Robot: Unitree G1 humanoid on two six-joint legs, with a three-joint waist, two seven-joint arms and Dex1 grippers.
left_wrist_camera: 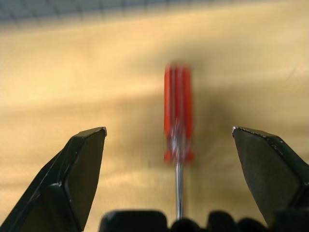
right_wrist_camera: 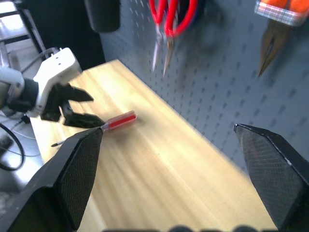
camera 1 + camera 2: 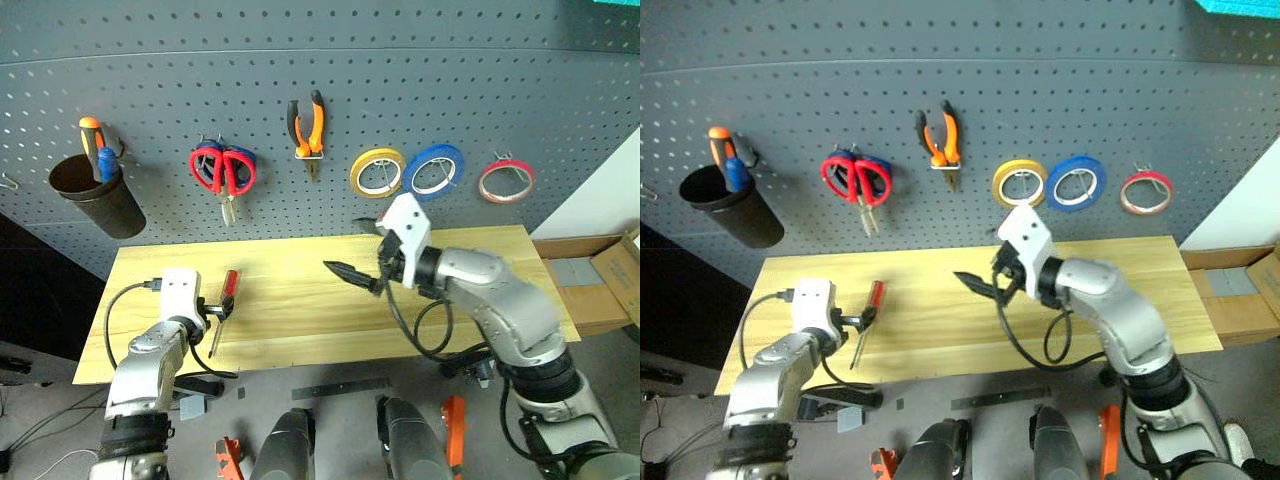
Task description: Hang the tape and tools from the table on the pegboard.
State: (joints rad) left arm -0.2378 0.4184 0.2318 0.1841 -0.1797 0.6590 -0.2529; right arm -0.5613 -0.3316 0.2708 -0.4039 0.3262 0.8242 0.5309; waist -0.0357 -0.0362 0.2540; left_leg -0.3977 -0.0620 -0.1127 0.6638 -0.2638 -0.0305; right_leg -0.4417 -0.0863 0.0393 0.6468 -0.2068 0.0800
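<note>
Dark grey perforated pegboard [image 3: 300,60]: wall panel with a regular grid of small holes, standing behind the table. All places below are given against it.

Long light wood-grain table [image 3: 300,300]: directly below the pegboard, its far edge against the panel.

Black cup-shaped holder [image 3: 95,195]: hung at the pegboard's left end, an orange and a blue handle sticking out of it.

Right gripper [image 3: 362,251]: two black fingers spread wide, nothing between them, held above the table's middle, below the yellow roll.

Left gripper [image 3: 215,312]: black fingers parted, unclenched, low over the table's left part, one either side of the screwdriver and grasping nothing.

Red-handled scissors [image 3: 227,172]: hung left of centre, blades down, over a blue-handled pair.

Orange-and-black-handled pliers [image 3: 307,130]: hung at centre, nose down.

Yellow roll [image 3: 377,172], blue roll [image 3: 433,170]: hung right of centre, side by side.

Thin red ring of tape [image 3: 506,180]: pale inner edge, hung on a hook furthest right.

Slim screwdriver [image 3: 224,305]: translucent red fluted handle, bare metal shaft, lying on the table's left part, handle towards the pegboard.
</note>
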